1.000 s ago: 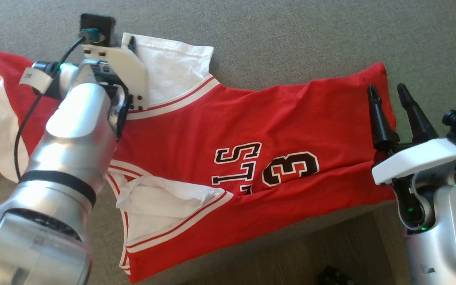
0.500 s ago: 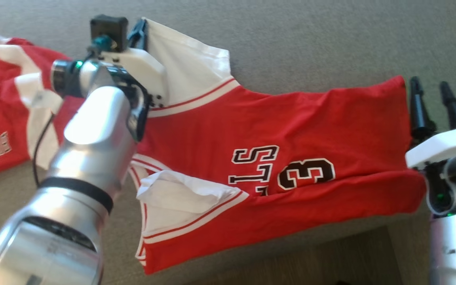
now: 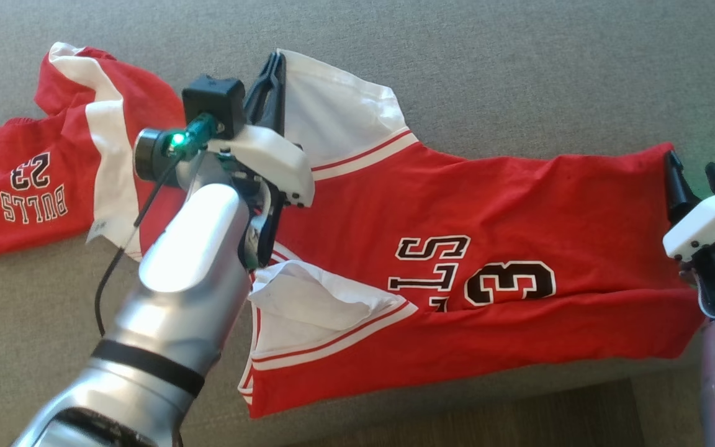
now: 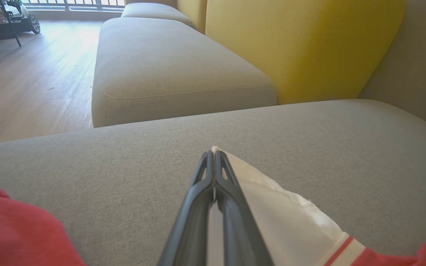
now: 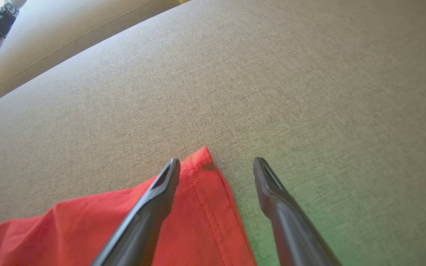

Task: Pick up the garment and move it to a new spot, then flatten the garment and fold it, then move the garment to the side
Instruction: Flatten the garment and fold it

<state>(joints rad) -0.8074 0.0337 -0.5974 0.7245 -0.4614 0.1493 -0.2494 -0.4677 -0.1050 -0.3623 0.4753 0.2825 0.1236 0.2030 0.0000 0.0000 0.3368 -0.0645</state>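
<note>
One red sleeveless basketball jersey with white trim, spread across grey fabric sofa seat; clenched on its white shoulder corner with left fingers; released, straddling its red hem corner with right fingers; just beside, crumpled red-and-white garment

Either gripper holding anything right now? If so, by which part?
Left gripper is shut on the white shoulder corner of the red basketball jersey. Right gripper is open, holding nothing.
</note>
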